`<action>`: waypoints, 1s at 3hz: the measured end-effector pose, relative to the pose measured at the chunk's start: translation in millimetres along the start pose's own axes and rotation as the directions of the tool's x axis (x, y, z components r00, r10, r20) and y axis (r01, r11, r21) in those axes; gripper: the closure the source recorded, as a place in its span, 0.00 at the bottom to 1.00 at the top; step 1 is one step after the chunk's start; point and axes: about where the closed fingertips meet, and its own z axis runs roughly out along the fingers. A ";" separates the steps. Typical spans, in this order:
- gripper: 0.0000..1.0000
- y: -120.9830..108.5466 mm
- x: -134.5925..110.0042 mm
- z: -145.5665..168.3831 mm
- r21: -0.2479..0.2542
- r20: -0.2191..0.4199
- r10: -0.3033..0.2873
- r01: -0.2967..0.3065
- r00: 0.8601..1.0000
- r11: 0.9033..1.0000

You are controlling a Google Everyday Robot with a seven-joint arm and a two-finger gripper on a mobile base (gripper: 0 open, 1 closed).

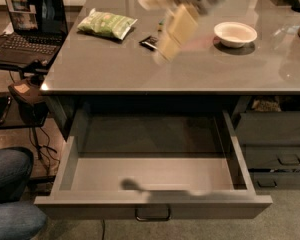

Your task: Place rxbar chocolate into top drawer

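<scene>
The rxbar chocolate (149,42) is a small black wrapper lying on the grey counter (140,74); only its left end shows, the rest is hidden behind my arm. My gripper (166,45) hangs blurred above the counter, just right of and over the bar, not touching it as far as I can see. The top drawer (153,202) is pulled fully open below the counter. It is wide, shallow and empty, with a small curved handle (152,214) on its front.
A pale green chip bag (107,24) lies left of the bar. A white bowl (235,34) stands to the right. Dark narrower drawers (275,144) are at the right. A laptop (27,26) sits on a side stand at left. A person's knees (10,194) are at bottom left.
</scene>
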 end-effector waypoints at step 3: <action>0.00 -60.4 35.6 -32.5 0.307 0.039 0.182 -0.186 0.982 0.934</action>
